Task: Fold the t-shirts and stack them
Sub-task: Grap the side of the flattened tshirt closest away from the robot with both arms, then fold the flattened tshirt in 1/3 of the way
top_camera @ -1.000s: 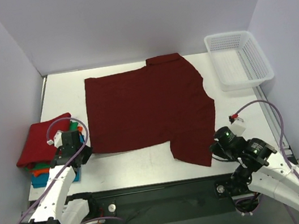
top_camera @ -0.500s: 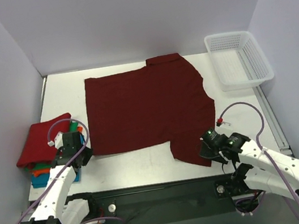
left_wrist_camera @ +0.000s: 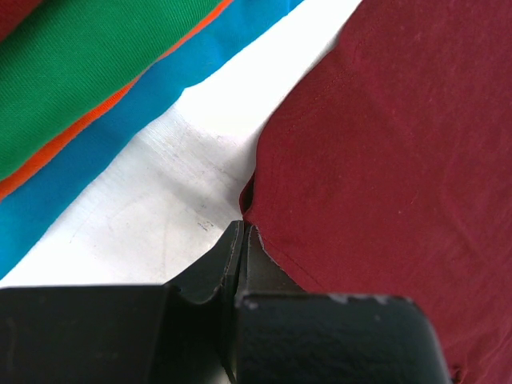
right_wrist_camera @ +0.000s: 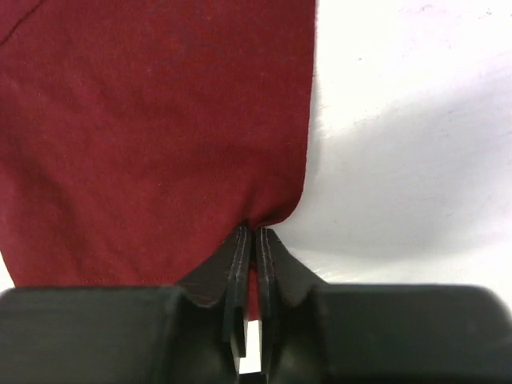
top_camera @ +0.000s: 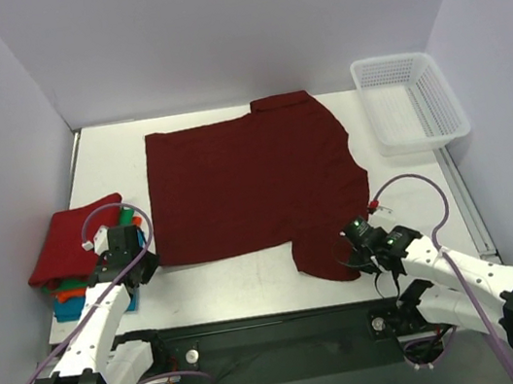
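Soft and limp, the maroon t-shirt (top_camera: 245, 179) is lying flat on the table (top_camera: 241, 278). The left gripper (left_wrist_camera: 242, 234) and right gripper (right_wrist_camera: 250, 238) are pinching its near edge, jaws closed on cloth, the left seemingly barely.

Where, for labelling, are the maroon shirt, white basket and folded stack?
maroon shirt (top_camera: 256, 187), top external view, middle of its body.
white basket (top_camera: 425, 139), top external view, near rim.
folded stack (top_camera: 73, 242), top external view, red top shirt.
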